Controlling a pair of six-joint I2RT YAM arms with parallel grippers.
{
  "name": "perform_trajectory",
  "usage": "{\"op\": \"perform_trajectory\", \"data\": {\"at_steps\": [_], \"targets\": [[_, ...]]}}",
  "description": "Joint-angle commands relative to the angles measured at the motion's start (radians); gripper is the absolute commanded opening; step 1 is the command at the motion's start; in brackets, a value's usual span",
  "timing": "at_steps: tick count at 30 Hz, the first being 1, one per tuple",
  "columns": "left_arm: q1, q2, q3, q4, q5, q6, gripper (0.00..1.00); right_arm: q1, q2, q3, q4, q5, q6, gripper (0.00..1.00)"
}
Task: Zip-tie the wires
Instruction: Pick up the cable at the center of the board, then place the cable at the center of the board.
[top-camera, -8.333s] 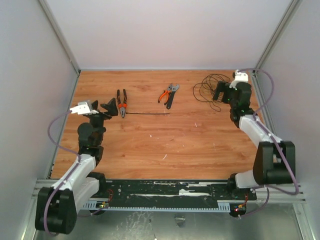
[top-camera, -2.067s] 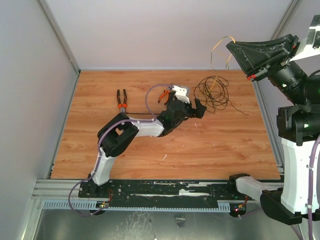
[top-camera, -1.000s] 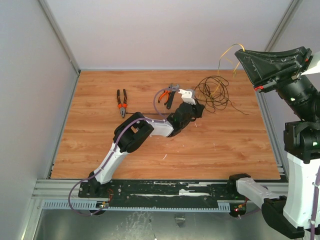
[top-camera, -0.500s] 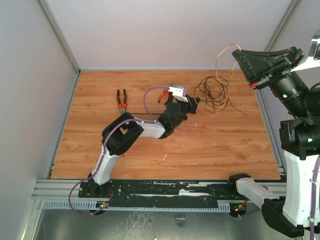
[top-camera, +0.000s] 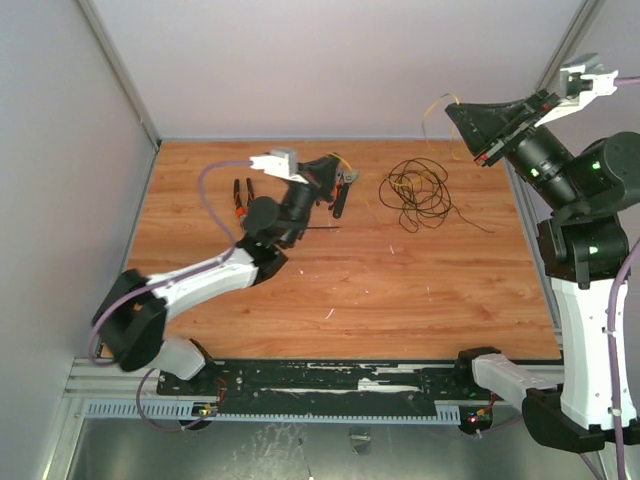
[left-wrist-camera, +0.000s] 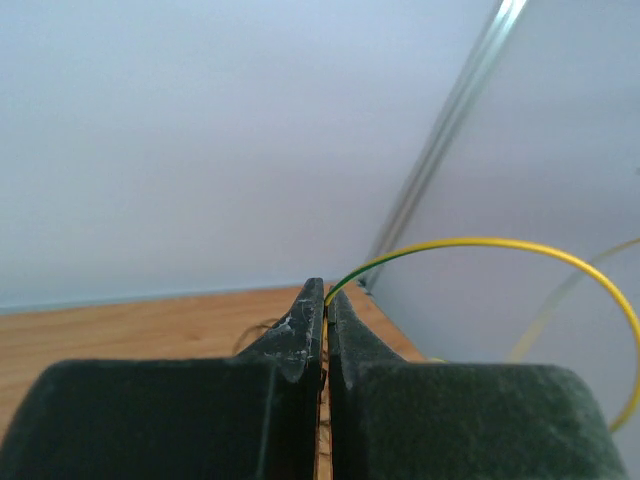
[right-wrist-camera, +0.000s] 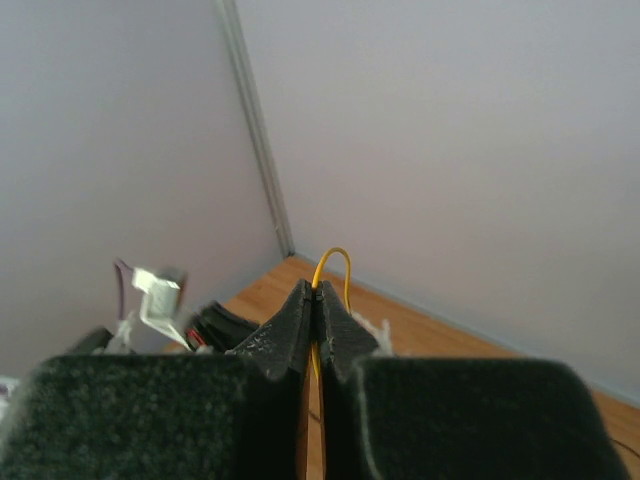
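black and yellow wires (top-camera: 415, 190), loosely coiled

Zip tie (top-camera: 328, 227) mostly hidden behind L arm (top-camera: 200, 280). Pliers (top-camera: 239, 190) partly covered. Yellow wire (left-wrist-camera: 480, 243) cut off at frame edge; far loop blurred.

Wood-grain tabletop (top-camera: 400, 290), flecked with pale specks.
- Upper right of centre: loose tangle of thin black wires (top-camera: 415, 192), a few yellow strands among them.
- Upper left: red-and-black pliers (top-camera: 238, 198), partly hidden.
- Upper centre: hand tool (top-camera: 339, 203) with black and orange parts, partly hidden.
- Just below it: straight black zip tie (top-camera: 325, 228), right end showing.
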Motion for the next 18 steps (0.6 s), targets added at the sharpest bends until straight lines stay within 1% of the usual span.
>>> {"op": "perform_trajectory", "data": {"at_steps": [1, 5, 8, 11, 13, 15, 18], "targets": [[0.039, -0.214, -0.12, -0.128, -0.068, 0.11, 0.0, 0.005, 0.014, -0.046, 0.024, -0.162, -0.003, 0.0], [0.057, -0.43, -0.192, -0.318, -0.113, 0.148, 0.0, 0.004, 0.036, -0.078, 0.044, -0.274, 0.006, 0.0], [0.06, -0.59, -0.188, -0.567, -0.141, 0.161, 0.0, 0.006, 0.047, -0.131, 0.066, -0.355, 0.017, 0.0], [0.061, -0.711, -0.153, -0.824, -0.21, 0.151, 0.0, 0.007, 0.053, -0.23, 0.088, -0.369, 0.034, 0.0], [0.061, -0.761, -0.118, -0.988, -0.275, 0.123, 0.0, 0.016, 0.065, -0.286, 0.103, -0.388, 0.034, 0.0], [0.061, -0.784, -0.07, -1.156, -0.339, 0.077, 0.0, 0.052, 0.086, -0.327, 0.096, -0.391, 0.013, 0.0], [0.061, -0.777, -0.016, -1.372, -0.402, 0.006, 0.0, 0.117, 0.124, -0.37, 0.034, -0.332, -0.051, 0.0]]}}
